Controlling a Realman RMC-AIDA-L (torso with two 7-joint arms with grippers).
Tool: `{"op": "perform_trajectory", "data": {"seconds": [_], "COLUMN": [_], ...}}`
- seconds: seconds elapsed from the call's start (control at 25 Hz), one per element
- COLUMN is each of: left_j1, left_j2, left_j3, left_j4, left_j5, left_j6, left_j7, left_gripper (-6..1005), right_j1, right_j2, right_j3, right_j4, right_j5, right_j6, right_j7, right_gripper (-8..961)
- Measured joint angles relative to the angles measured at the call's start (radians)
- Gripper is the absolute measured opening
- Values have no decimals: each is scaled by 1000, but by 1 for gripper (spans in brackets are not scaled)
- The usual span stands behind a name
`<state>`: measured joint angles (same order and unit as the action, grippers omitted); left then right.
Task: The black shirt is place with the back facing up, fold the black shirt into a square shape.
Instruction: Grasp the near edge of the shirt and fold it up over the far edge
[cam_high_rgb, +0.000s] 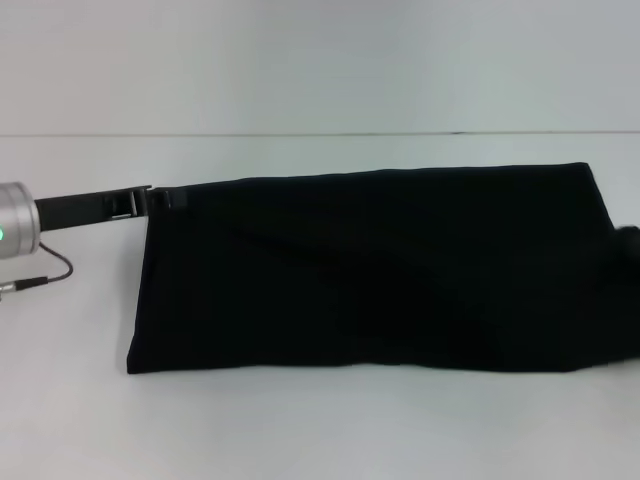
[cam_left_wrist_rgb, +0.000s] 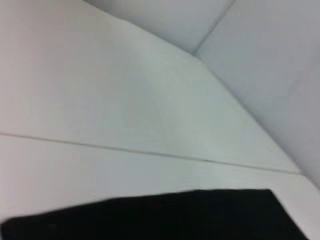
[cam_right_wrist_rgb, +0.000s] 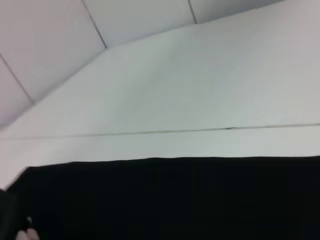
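Stretching across most of the head view, the white table is seen as the largest thing, a thin seam crossing it with more of the table beyond. The same surface fills the left wrist view and the right wrist view, where thin seams run across it; these seams are less plain from the head.

Held up by its far edge, the black shirt is shown as a wide, folded band, reaching from the robot's left of centre to the right edge of the head view. Its far edge is held well up off the table along its whole length, and its near edge rests flat on the table. No lettering is seen on the exposed side. Only a strip of the cloth is caught in the left wrist view, with one corner showing, and a longer straight edge of it is caught in the right wrist view.

At the shirt's far left corner, the left gripper is seen from the head camera alone, reached in level from the left on a silver wrist with a green light. Its dark fingers are pressed together on the corner of the cloth. A thin cable is seen trailing below the wrist.

At the right edge of the head view, only a dark shape by the shirt's far right corner is seen, and the right gripper cannot be made out as such; whether its fingers are parted or closed cannot be told.
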<state>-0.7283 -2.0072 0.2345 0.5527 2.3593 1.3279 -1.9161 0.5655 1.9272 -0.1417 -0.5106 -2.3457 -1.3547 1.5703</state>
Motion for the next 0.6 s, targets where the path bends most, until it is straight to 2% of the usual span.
{"op": "perform_trajectory", "data": {"seconds": [0.16,0.32,0.44,0.6], "left_j1": [-16,-28,-37,-52], "left_j2": [-4,-7,-8,-8], "left_j3": [4,56,94,121], "left_j4": [-15,-15,-16,-16], "left_j5": [1,3,4,4], "left_j6": [-80,-150,-187,-218], "left_j7": [2,1,-2,-5], "left_gripper": [1,0,0,1], "right_j1": [76,133,160,196], "right_j2": [13,22,23,14], "right_j3": [-60,-111,-146,-163], "right_j4": [61,74,70,66], "right_j5": [0,-1,1,2], "right_j6": [163,287,356,396], "right_j7": [6,51,86,107], "right_gripper": [42,41,42,42]}}
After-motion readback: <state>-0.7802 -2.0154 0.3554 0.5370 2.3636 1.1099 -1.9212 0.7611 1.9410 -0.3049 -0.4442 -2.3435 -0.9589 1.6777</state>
